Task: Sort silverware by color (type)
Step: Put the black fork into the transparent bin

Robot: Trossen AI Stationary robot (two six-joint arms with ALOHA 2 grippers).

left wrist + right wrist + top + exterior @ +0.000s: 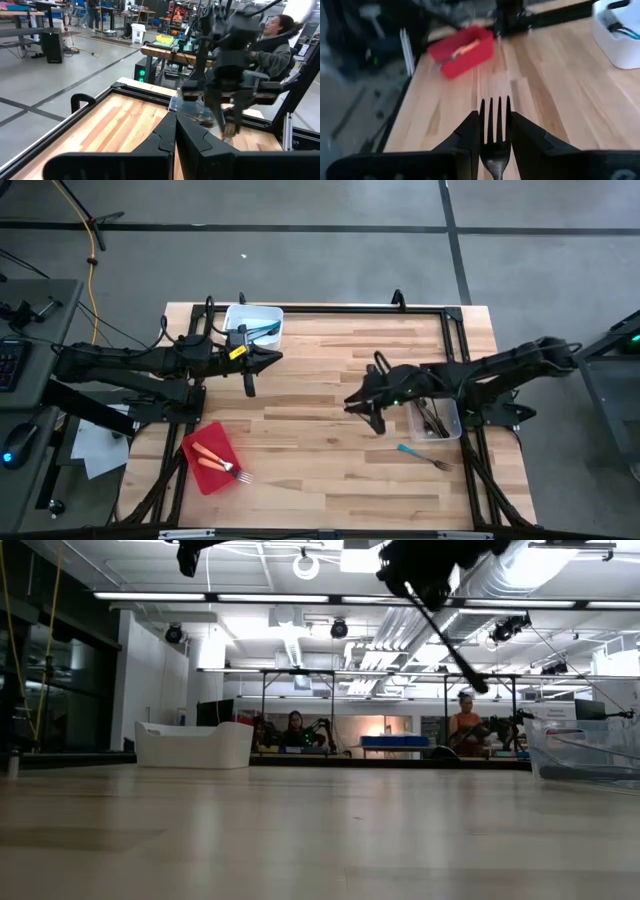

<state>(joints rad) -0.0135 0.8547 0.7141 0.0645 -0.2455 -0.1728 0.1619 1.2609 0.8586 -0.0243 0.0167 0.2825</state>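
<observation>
right hand (494, 131) gripping dark fork (495, 131), red tray (465, 54) beyond

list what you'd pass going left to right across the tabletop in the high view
red tray holding orange utensils → white tub holding teal utensils, with the shut left gripper below it → right gripper holding a dark fork → teal fork loose on the wood → clear tub of dark utensils
</observation>
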